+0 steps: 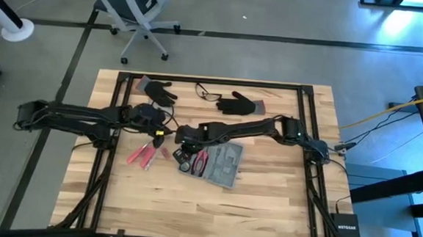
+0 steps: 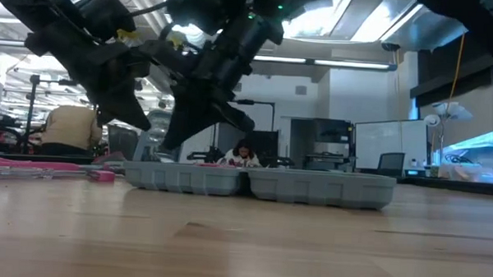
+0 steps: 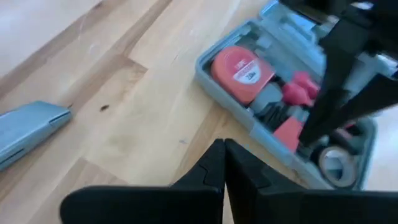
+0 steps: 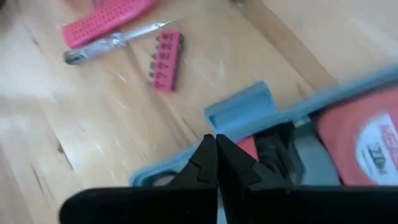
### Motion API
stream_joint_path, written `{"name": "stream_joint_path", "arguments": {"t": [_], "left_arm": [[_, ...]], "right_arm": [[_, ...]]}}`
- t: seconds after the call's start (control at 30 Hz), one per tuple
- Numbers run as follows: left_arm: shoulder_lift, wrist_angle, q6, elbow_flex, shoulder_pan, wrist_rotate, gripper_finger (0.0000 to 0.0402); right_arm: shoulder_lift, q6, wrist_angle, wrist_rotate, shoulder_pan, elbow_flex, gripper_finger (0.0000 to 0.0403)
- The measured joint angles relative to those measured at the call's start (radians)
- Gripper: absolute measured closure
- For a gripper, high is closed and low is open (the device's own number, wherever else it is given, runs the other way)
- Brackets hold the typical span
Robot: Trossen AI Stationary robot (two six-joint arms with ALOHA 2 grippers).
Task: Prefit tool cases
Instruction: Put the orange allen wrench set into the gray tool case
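Two grippers, jaws pressed together, holding nothing: right gripper [image 4: 216,155] over edge of open grey-blue plastic tool case [image 1: 220,163]; left gripper [image 3: 224,165] just beside it.

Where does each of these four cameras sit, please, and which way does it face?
High view: overhead, straight down on the wooden table; both arms show.
Low view: table height, level across to the flat grey-blue plastic tool case; arms descend from above.
Left wrist view: past the shut left end effector to the case.
Right wrist view: past the shut right end effector at the case's edge.
Shared: all four show the case; both wrist views its red tape measure.
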Motion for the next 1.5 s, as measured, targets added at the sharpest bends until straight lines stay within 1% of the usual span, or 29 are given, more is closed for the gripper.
{"name": "stream_joint_path", "arguments": {"t": [0.1, 0.2, 0.3, 0.37, 0.63, 0.73, 0.8, 0.87, 0.97, 1.1, 1.2, 1.27, 1.37, 1.43, 1.5], "left_arm": [[-0.011, -0.025, 0.013, 0.000, 0.002, 0.001, 0.0401], [-0.012, -0.024, 0.007, -0.001, 0.002, 0.001, 0.0401], [-0.012, -0.024, 0.002, 0.000, 0.002, 0.002, 0.0401], [-0.012, -0.022, 0.002, 0.000, 0.002, 0.000, 0.0401], [-0.012, -0.017, -0.002, 0.000, 0.002, -0.001, 0.0401], [-0.012, -0.018, -0.005, 0.000, 0.002, -0.001, 0.0401], [-0.012, -0.018, -0.006, 0.000, 0.002, -0.001, 0.0401], [-0.012, -0.018, -0.006, 0.000, 0.002, -0.001, 0.0401], [-0.011, -0.019, -0.007, -0.001, 0.002, -0.002, 0.0402], [-0.011, -0.027, -0.012, -0.001, 0.002, -0.004, 0.0401], [-0.011, -0.026, -0.018, -0.001, 0.003, -0.011, 0.0401], [-0.011, -0.025, -0.017, -0.001, 0.003, -0.024, 0.0401], [-0.011, -0.023, -0.017, -0.001, 0.004, -0.035, 0.0401], [-0.011, -0.021, -0.007, -0.001, 0.003, -0.036, 0.0401], [-0.011, -0.018, -0.003, -0.001, 0.003, -0.041, 0.0401]], "right_arm": [[0.026, -0.044, -0.064, 0.002, -0.003, 0.054, 0.0403], [0.026, -0.052, -0.098, 0.030, -0.010, 0.056, 0.0403], [0.026, -0.065, -0.210, 0.031, -0.022, 0.084, 0.0403], [0.025, -0.092, -0.240, 0.028, -0.027, 0.093, 0.0403], [0.025, -0.116, -0.214, -0.026, -0.026, 0.093, 0.0403], [0.025, -0.116, -0.211, -0.025, -0.025, 0.093, 0.0403], [0.026, -0.120, -0.200, 0.005, -0.025, 0.091, 0.0403], [0.055, -0.129, -0.183, 0.012, -0.025, 0.083, 0.0403], [0.124, -0.115, -0.186, -0.058, -0.019, 0.069, 0.0403], [0.129, -0.118, -0.179, -0.036, -0.018, 0.074, 0.0403], [0.096, -0.128, -0.199, -0.031, -0.035, 0.099, 0.0403], [0.080, -0.147, -0.220, -0.001, -0.051, 0.119, 0.0403], [0.057, -0.154, -0.259, 0.013, -0.076, 0.174, 0.0403], [0.052, -0.155, -0.297, 0.017, -0.083, 0.210, 0.0403], [0.054, -0.154, -0.298, 0.015, -0.076, 0.225, 0.0403]]}}
